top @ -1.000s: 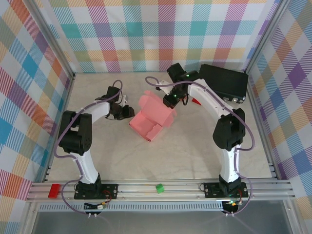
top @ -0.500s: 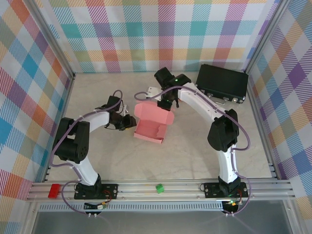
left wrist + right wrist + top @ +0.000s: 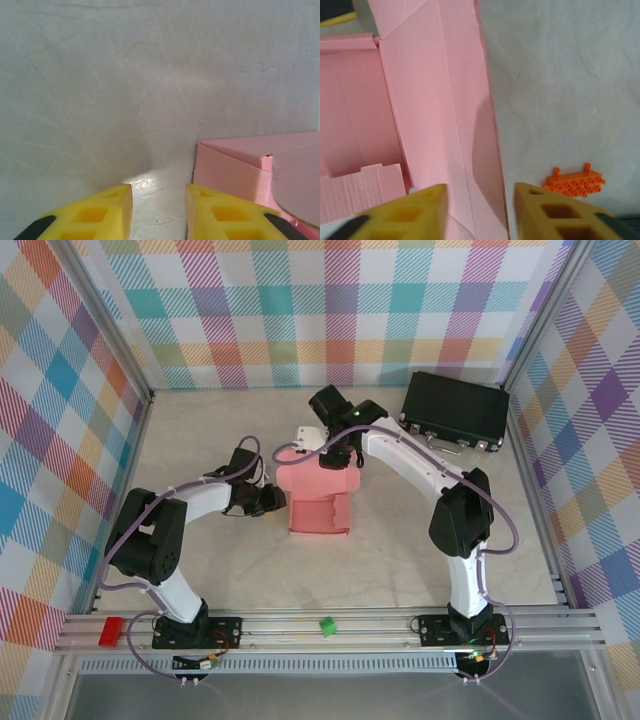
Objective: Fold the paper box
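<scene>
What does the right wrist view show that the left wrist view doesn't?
Right wrist view: the open inside of the salmon-pink paper box, with its creased flaps, and a small orange studded block lying on the pale marbled table, apart from the box. Left wrist view: the box's outer corner and side wall, seen from low over the table. Both: the pink box, the table, and yellow fingers standing apart, the left hand over bare table and the right hand over the box's flap.

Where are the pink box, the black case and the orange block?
pink box [image 3: 318, 500], top view, its middle.
black case [image 3: 455, 410], top view, its lid.
orange block [image 3: 575, 183], right wrist view, its studded top.
</scene>
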You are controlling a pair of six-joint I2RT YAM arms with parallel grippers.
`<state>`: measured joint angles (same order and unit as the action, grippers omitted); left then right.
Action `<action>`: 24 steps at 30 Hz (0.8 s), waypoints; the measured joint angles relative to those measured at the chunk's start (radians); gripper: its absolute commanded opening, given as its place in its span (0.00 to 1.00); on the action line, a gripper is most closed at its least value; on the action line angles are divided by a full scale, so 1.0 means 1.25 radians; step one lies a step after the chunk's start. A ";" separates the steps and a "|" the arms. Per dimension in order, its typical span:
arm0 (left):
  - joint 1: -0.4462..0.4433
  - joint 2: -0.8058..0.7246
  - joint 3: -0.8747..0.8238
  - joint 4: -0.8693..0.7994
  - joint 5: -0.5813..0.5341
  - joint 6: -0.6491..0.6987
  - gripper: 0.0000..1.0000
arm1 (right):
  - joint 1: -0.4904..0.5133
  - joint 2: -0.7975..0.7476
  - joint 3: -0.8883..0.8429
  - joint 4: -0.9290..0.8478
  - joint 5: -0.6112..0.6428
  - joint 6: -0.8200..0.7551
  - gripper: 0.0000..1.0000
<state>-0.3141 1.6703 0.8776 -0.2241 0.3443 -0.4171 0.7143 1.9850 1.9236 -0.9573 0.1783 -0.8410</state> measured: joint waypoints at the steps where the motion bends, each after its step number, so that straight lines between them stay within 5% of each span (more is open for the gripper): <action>1: -0.001 -0.007 -0.002 0.002 -0.007 -0.002 0.33 | 0.001 -0.010 -0.006 0.000 0.003 0.002 0.53; 12: -0.002 -0.118 -0.036 0.017 -0.045 -0.011 0.37 | 0.004 -0.207 -0.145 0.061 0.042 0.132 0.65; 24: -0.005 -0.193 -0.116 0.092 0.047 -0.045 0.41 | -0.053 -0.503 -0.518 0.146 -0.039 0.724 0.69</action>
<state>-0.3202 1.4292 0.7326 -0.1097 0.4030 -0.4732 0.6483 1.3567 1.2766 -0.7750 0.1295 0.0647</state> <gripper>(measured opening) 0.412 0.705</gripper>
